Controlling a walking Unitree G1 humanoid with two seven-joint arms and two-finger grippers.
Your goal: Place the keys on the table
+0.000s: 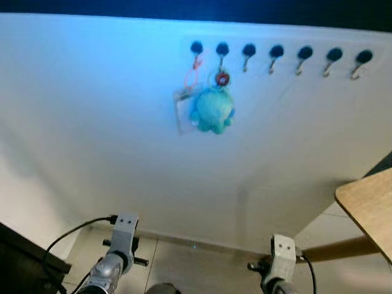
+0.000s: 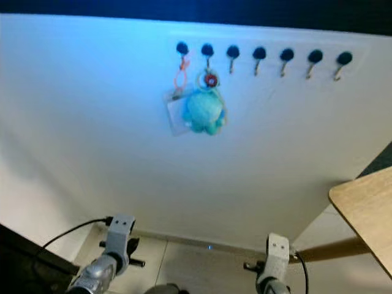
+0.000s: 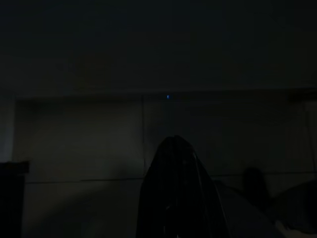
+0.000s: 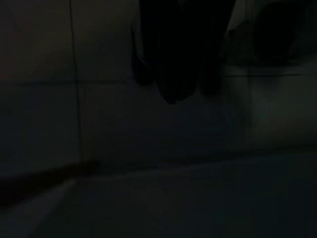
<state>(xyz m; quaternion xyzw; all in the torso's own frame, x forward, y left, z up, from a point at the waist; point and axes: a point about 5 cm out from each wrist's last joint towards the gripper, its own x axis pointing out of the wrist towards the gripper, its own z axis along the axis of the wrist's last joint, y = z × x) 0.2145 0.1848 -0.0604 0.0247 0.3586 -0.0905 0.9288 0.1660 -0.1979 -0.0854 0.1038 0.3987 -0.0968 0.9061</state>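
Black fingers, their spread impossible to tell in the dark wrist views, are being held low on both silver arms, while the keys with a teal plush charm (image 1: 212,109) are being kept high above on a wall hook, nearer the left arm.

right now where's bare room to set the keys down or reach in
The table corner at right is bare. The five hooks right of the keys hang bare. It is crowded at the two leftmost hooks, where the keys and a clear tag touch.
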